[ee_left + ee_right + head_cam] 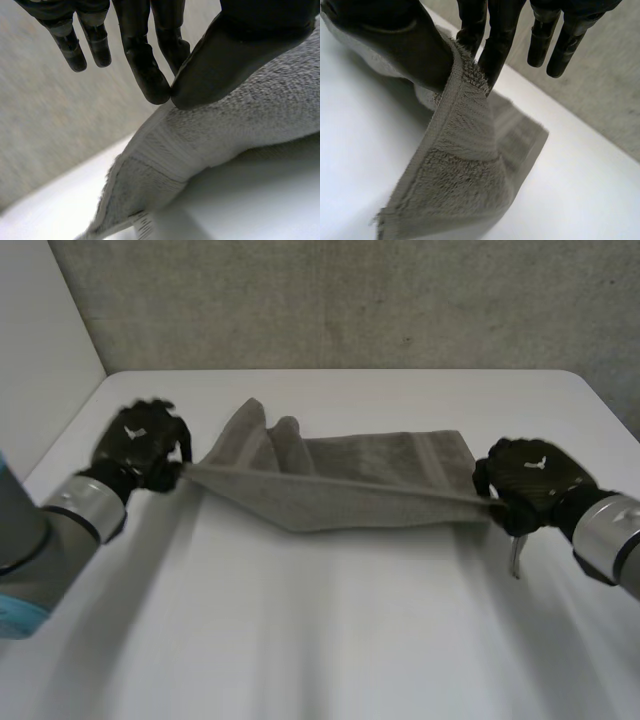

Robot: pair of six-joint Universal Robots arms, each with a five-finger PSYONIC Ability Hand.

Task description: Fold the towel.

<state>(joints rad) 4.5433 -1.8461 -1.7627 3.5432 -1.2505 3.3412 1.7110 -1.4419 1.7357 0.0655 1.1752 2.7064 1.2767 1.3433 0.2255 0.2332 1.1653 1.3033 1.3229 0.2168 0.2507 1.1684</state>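
Note:
A grey towel (pixel 345 480) lies across the middle of the white table (pixel 320 640), its near edge lifted and stretched taut between both hands. My left hand (pixel 140 445) pinches the towel's left near corner; in the left wrist view the thumb (pixel 235 60) and a finger press together on the towel (pixel 200 145). My right hand (pixel 530 485) pinches the right near corner; in the right wrist view the thumb (pixel 405 40) and fingers clamp the towel's hem (pixel 460 130). The towel's far part rests on the table with folds bunched at its left.
A grey wall (pixel 350 300) rises behind the table's far edge. A white panel (pixel 40 350) stands at the left. Bare tabletop stretches in front of the towel.

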